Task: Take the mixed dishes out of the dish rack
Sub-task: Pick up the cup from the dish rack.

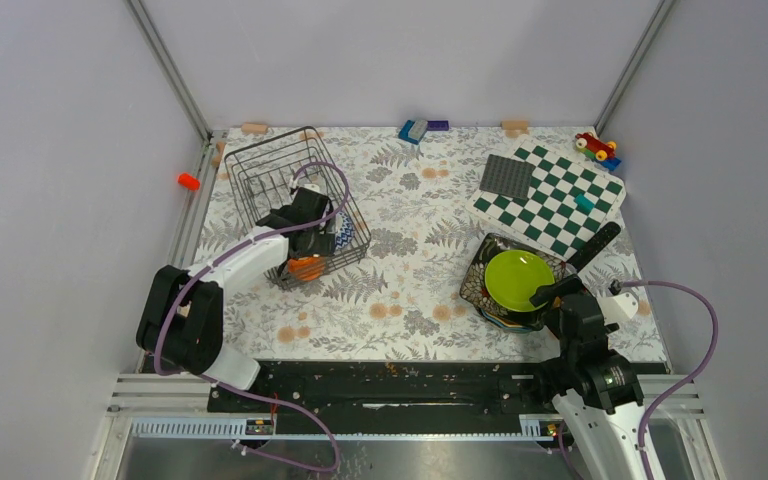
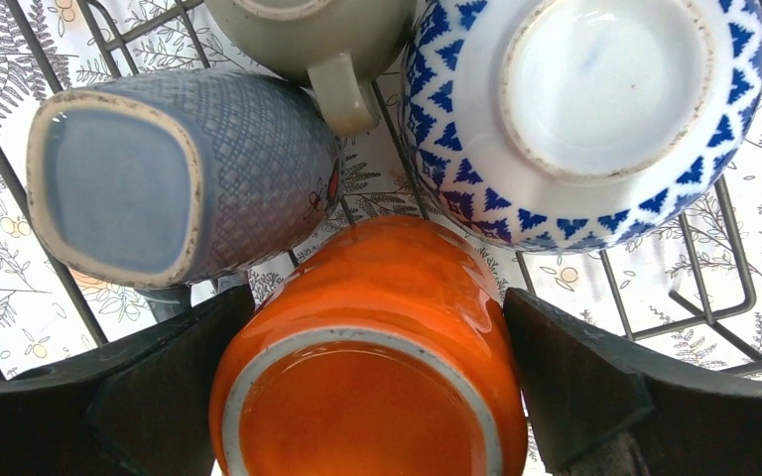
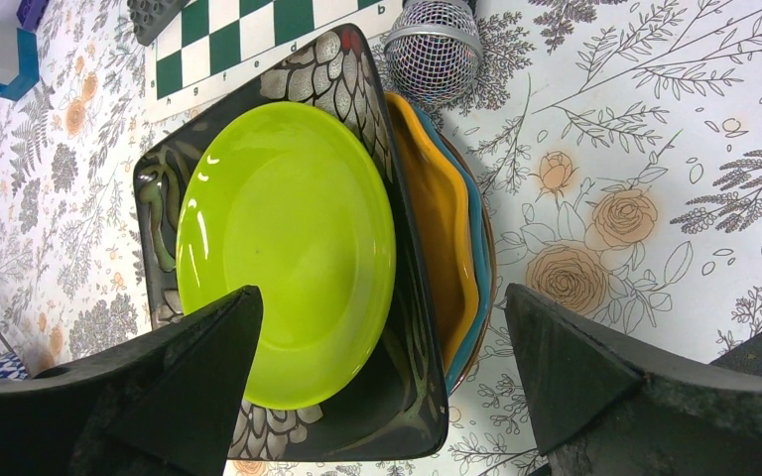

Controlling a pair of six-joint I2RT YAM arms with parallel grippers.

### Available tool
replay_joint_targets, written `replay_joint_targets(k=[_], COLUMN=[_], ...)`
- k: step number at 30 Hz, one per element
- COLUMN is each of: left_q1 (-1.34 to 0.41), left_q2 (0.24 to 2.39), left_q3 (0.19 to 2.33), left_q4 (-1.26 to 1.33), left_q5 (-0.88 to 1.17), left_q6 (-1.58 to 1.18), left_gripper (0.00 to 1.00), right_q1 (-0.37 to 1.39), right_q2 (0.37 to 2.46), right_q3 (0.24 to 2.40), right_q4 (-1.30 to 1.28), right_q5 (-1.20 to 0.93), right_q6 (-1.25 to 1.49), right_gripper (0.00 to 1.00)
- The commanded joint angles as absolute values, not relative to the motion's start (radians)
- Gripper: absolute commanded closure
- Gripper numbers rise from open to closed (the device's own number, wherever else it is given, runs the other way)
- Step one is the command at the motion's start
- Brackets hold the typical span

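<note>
The dish rack [image 1: 260, 170] stands at the back left. My left gripper [image 1: 310, 235] reaches into its near corner. In the left wrist view the gripper [image 2: 377, 297] has a finger against each side of the upside-down orange mug [image 2: 367, 337], which also shows in the top view [image 1: 307, 267]. Beyond it lie a grey textured cup [image 2: 159, 169], a pale mug [image 2: 317, 40] and a blue-patterned bowl [image 2: 575, 109] on the rack wires [image 2: 724, 258]. My right gripper [image 1: 555, 290] hangs open and empty [image 3: 382, 293] over a stack: lime-green plate [image 3: 288, 248] on the black floral square plate [image 3: 357, 79], with yellow [image 3: 437, 218] and blue [image 3: 478, 258] plates underneath.
A green-white chequered board [image 1: 560, 195] with a dark studded square [image 1: 507, 177] lies at the back right. A microphone [image 1: 595, 245] lies beside the plate stack. A toy car [image 1: 595, 147], blue blocks [image 1: 415, 130] and a small orange piece [image 1: 189, 181] sit along the edges.
</note>
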State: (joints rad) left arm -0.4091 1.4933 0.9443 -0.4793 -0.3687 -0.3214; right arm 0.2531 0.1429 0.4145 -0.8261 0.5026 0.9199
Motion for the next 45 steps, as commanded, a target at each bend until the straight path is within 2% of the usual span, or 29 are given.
replay_joint_targets(k=[1, 5, 8, 9, 14, 17, 22, 26, 29, 45], left_q1=[-0.406, -0.402, -0.402, -0.401, -0.4, -0.4, -0.4, -0.4, -0.4, -0.397], left_q2=[1.474, 1.469, 1.447, 1.438, 1.413, 1.413, 1.409, 1.387, 1.361, 1.124], left_q3=[0.931, 0.918, 0.912, 0.909, 0.903, 0.9, 0.925, 0.932, 0.934, 0.844], left_q4=[-0.497, -0.475, -0.472, -0.473, -0.481, -0.479, -0.513, -0.518, -0.52, -0.433], left_q5=[-0.35, -0.297, -0.285, -0.285, -0.279, -0.277, -0.318, -0.339, -0.358, -0.362], left_q6=[-0.337, -0.339, -0.347, -0.351, -0.382, -0.402, -0.437, -0.452, -0.457, -0.487], left_gripper=[0.01, 0.01, 0.08, 0.14, 0.32, 0.51, 0.79, 0.89, 1.0, 1.0], right_q1=[0.249, 0.249, 0.249, 0.249, 0.248, 0.249, 0.249, 0.249, 0.249, 0.249], right_q2=[0.153, 0.163, 0.159, 0.157, 0.156, 0.156, 0.16, 0.165, 0.168, 0.118], right_q3=[0.434, 0.436, 0.436, 0.435, 0.435, 0.434, 0.433, 0.432, 0.435, 0.437], right_q4=[-0.819, -0.818, -0.818, -0.818, -0.818, -0.818, -0.814, -0.81, -0.815, -0.811], right_q5=[0.494, 0.491, 0.492, 0.492, 0.491, 0.488, 0.488, 0.489, 0.5, 0.515], right_q6=[0.92, 0.918, 0.917, 0.918, 0.921, 0.921, 0.925, 0.92, 0.919, 0.905], right_gripper=[0.0, 0.01, 0.0, 0.0, 0.0, 0.0, 0.01, 0.01, 0.0, 0.0])
